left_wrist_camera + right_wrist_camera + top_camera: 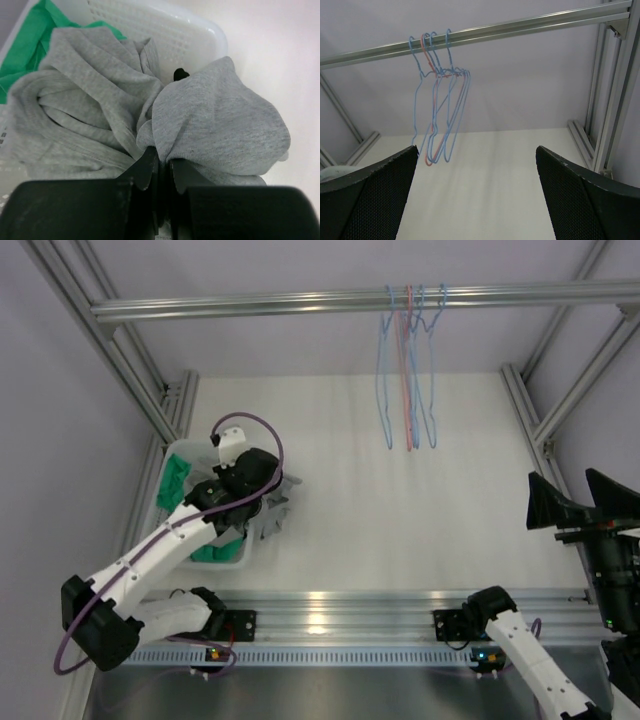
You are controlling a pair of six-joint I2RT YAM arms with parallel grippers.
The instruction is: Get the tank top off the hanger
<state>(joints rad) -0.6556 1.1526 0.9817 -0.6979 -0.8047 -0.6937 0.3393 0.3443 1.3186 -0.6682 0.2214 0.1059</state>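
My left gripper (162,162) is shut on a fold of the grey tank top (215,120), which lies bunched in and over the rim of the white basket (165,30). In the top view the left gripper (262,508) sits over the basket's right side, with the grey cloth (278,508) spilling onto the table. Several bare wire hangers (408,370), blue and one red, hang from the rail; they also show in the right wrist view (440,115). My right gripper (477,195) is open and empty, and in the top view it (580,502) is at the far right.
The white basket (182,452) at the left holds green cloth (176,480), which also shows in the left wrist view (30,45). An aluminium rail (350,302) crosses the top, with frame posts on both sides of the white table (400,520).
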